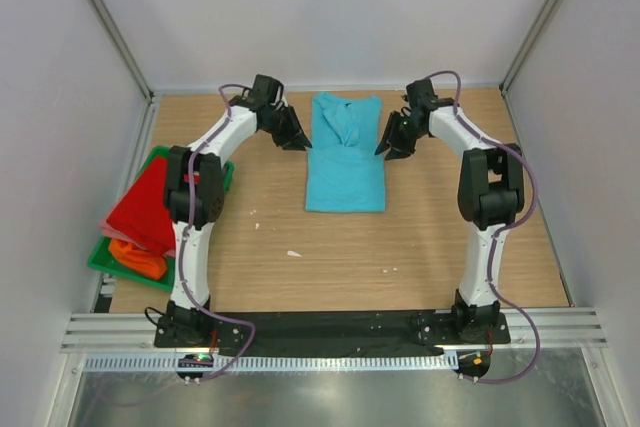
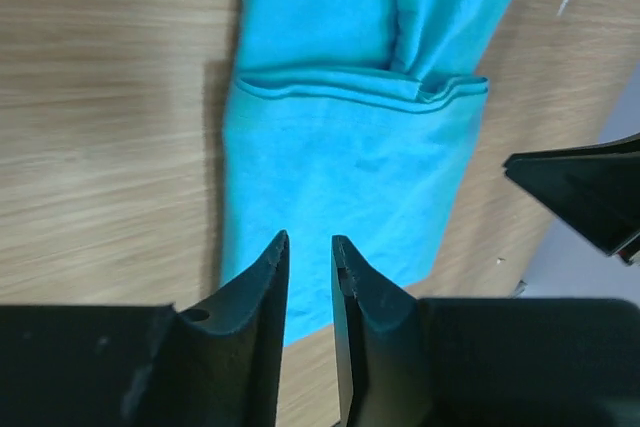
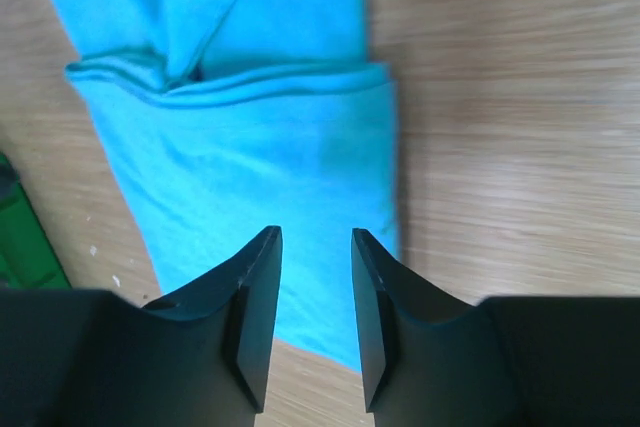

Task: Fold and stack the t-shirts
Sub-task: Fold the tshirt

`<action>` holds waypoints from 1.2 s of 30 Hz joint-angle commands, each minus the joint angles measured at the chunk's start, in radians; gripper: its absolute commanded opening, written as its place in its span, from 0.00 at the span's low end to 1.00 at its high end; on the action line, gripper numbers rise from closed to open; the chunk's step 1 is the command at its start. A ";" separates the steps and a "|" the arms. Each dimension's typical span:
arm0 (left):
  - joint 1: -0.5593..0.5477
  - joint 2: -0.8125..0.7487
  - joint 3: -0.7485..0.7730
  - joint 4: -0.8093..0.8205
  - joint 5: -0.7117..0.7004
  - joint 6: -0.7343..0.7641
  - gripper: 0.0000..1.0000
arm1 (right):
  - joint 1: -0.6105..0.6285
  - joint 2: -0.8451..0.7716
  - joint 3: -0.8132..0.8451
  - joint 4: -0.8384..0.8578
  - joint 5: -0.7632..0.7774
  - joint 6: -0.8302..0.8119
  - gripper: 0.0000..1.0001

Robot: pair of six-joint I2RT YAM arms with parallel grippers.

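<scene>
Roughly midway along the far edge of the wooden desk (image 1: 300,287): soft turquoise-blue cloth t-shirt (image 1: 345,162), folded into a long strip, rumpled at its far end. Close beside its far half, left tool (image 1: 296,143) and right tool (image 1: 389,150), both with jaws parted, gripping nothing. At the left edge, green plastic tray (image 1: 226,173) holding red cloth t-shirt (image 1: 145,202) over orange cloth t-shirt (image 1: 140,259).

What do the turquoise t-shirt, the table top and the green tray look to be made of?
The turquoise t-shirt looks like soft matte knit cloth, probably cotton: it folds and wrinkles, with a stitched hem. The table top looks like wood or wood-look laminate: pale grain lines, dull finish. The green tray seems smooth plastic, judging by its even colour and stiff rim.
</scene>
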 commanded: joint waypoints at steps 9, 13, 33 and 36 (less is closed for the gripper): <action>-0.090 0.067 -0.103 0.367 0.239 -0.146 0.14 | 0.063 0.054 -0.129 0.500 -0.289 0.269 0.09; -0.087 0.085 -0.121 0.341 0.236 -0.115 0.13 | 0.034 0.114 -0.094 0.479 -0.288 0.283 0.07; -0.168 -0.215 -0.531 0.229 0.167 0.035 0.21 | 0.085 -0.247 -0.455 0.276 -0.299 0.069 0.23; -0.167 -0.199 -0.558 0.219 0.123 0.045 0.19 | 0.069 -0.264 -0.526 0.288 -0.268 0.033 0.20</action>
